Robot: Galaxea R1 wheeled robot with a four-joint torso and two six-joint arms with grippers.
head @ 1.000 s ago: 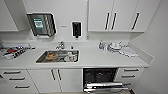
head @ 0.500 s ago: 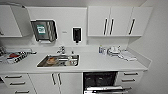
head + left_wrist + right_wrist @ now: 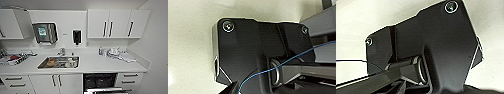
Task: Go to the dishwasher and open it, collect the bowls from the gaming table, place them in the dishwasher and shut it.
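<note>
The dishwasher sits at the bottom middle of the frame, under the white surface. Its door hangs down open at the bottom edge, and the inside is dark. White drawers touch its right side, white cupboard doors its left. The sink is up left. I cannot tell how open either claw is.

The white counter holds a sunken sink, a dish rack, and crockery opposite it.
</note>
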